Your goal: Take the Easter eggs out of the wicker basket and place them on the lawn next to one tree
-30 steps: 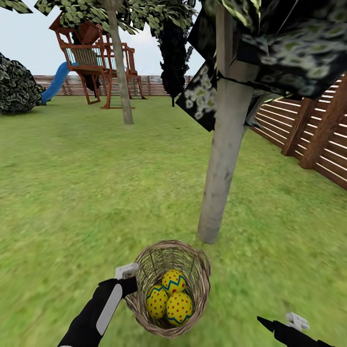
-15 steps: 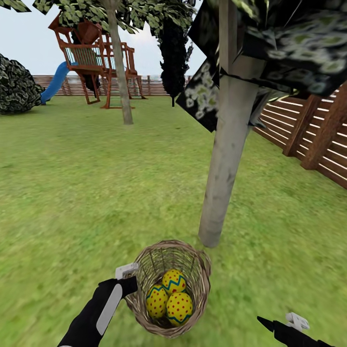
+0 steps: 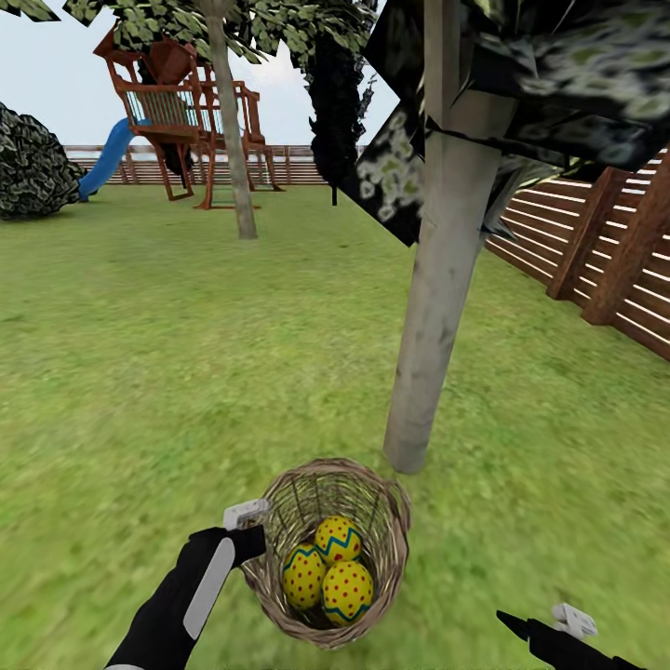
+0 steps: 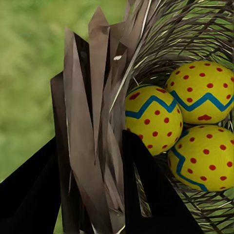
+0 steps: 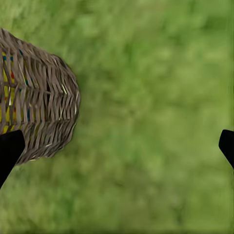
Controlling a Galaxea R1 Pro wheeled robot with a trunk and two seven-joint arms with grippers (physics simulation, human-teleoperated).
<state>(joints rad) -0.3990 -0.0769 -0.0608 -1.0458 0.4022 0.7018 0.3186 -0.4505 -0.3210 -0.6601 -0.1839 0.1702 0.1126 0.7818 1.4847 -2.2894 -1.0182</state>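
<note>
The wicker basket [image 3: 389,521] hangs tilted just in front of the pale grey trunk of a tree [image 3: 433,307], over the lawn [image 3: 140,372]. My left gripper [image 3: 253,547] is shut on the basket's rim, one finger on each side of the woven wall [image 4: 97,122]. Three yellow Easter eggs with red dots and blue zigzags lie inside [image 3: 337,538] [image 3: 303,575] [image 3: 347,591]; the left wrist view shows them close up [image 4: 148,119]. My right gripper [image 3: 535,633] hovers low to the basket's right, open, its fingertips [image 5: 9,146] spread wide over grass beside the basket [image 5: 39,112].
A slatted wooden fence [image 3: 596,251] runs along the right side. Farther back stand a second grey-trunked tree [image 3: 233,140], a wooden play set with a blue slide [image 3: 177,112] and a dark bush [image 3: 33,167]. Open grass stretches to the left and around the near trunk.
The whole picture has shifted slightly, so the camera has moved a little. The basket, held in my left gripper, sits a touch higher. The right arm looks the same.
</note>
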